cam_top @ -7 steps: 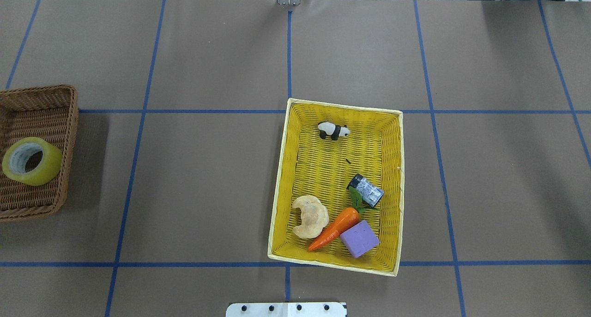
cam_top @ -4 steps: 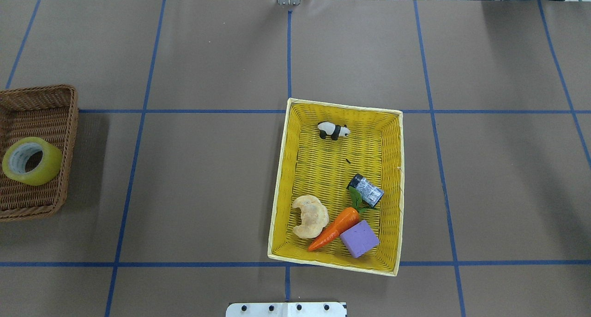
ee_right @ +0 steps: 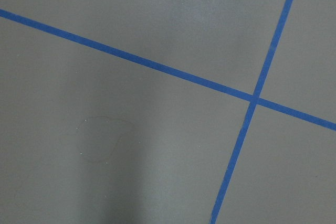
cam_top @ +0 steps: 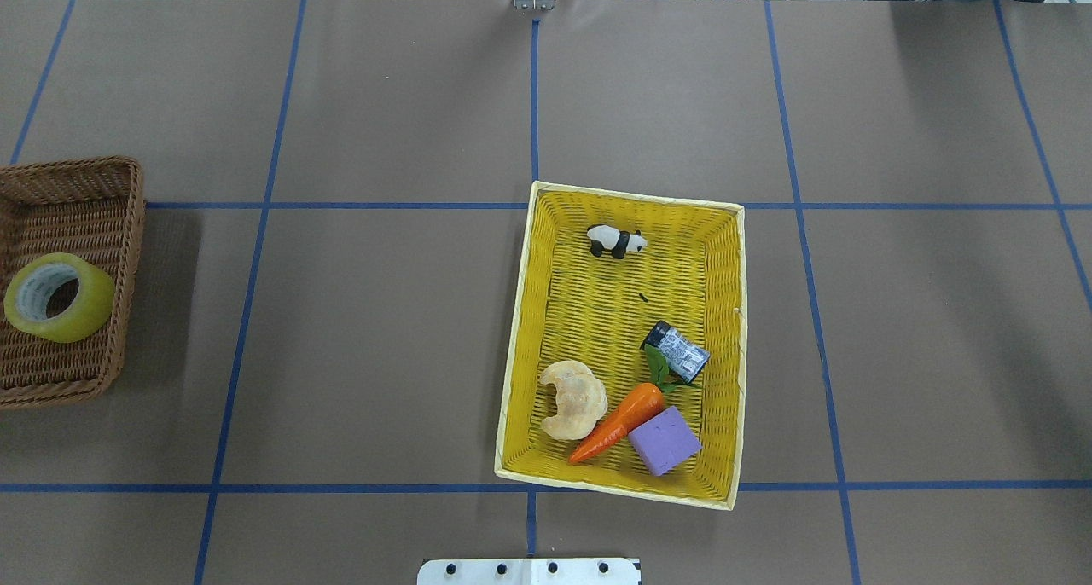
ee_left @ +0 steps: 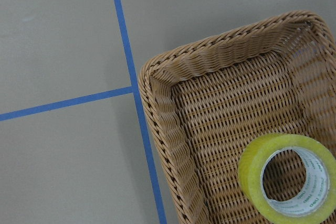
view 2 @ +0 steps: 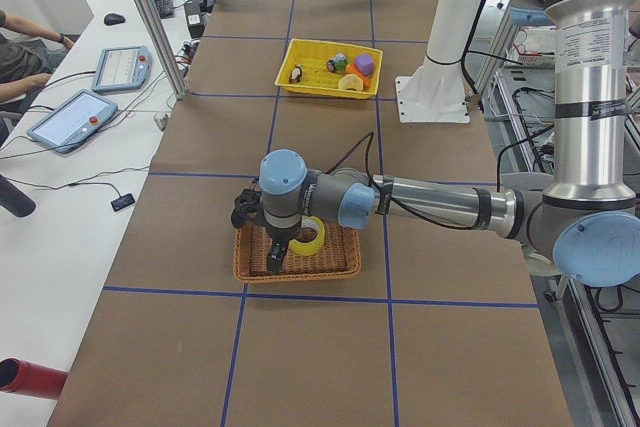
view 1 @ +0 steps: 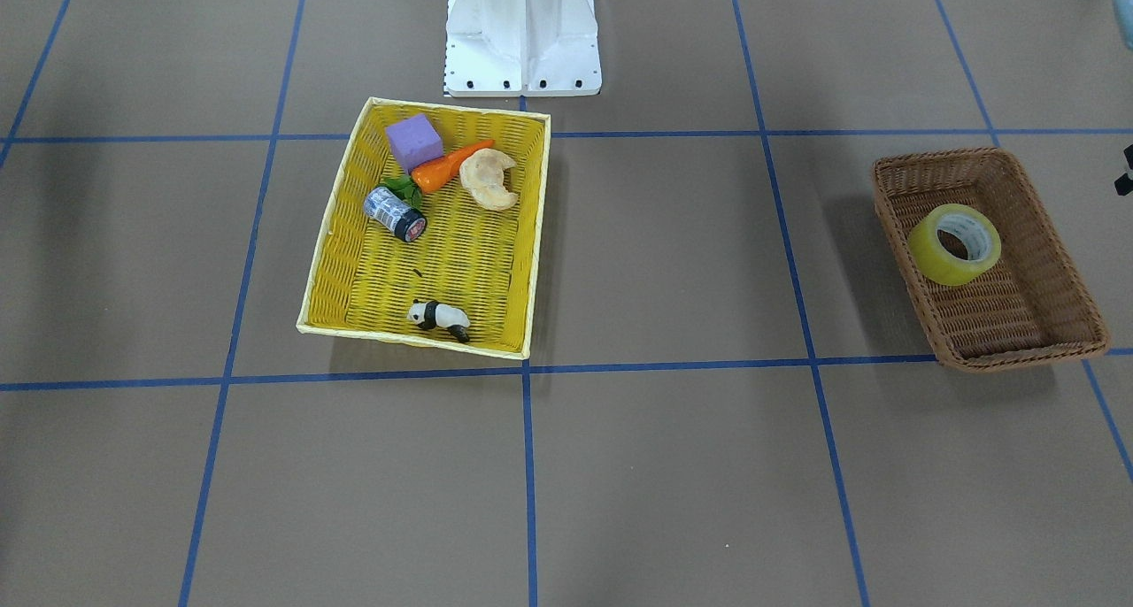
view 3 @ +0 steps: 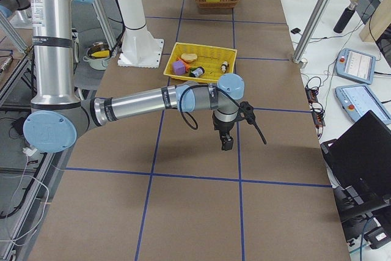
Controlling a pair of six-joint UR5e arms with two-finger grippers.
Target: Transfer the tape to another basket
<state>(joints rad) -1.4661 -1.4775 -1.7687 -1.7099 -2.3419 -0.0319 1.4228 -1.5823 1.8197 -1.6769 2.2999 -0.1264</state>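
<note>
**Two grippers hanging over the table, tape lying in the brown basket**

We are starting at the fingers, and for both arms we cannot tell whether they are standing wide or narrow, since only the end-of-table views are catching them. The left gripper [view 2: 276,259] is pointing down at the basket [cam_top: 128,227], and in the left-end view it is overlapping the basket's rim just beside the tape [cam_top: 58,298]. Its wrist camera is looking down on one rounded basket corner, with the tape at the lower right of that view. The right gripper [view 3: 226,143] is pointing down over bare table [cam_top: 384,312], well apart from both baskets, and its wrist camera is showing only brown surface and two crossing blue lines [ee_right: 255,99].

We are seeing the tape resting inside the basket, slightly tilted, with its hole facing mostly upward, near the wall that faces the table's centre. Nothing is gripping it.

Moving outward, the yellow basket [cam_top: 517,329] is sitting near the table's middle. It is holding a panda [cam_top: 616,241] at its far end. At the end nearer the robot a dark cylinder [cam_top: 677,351], a carrot [cam_top: 618,421], a purple block [cam_top: 665,441] and a bread piece [cam_top: 572,399] are lying together. The carrot is touching the block and the bread.
</note>
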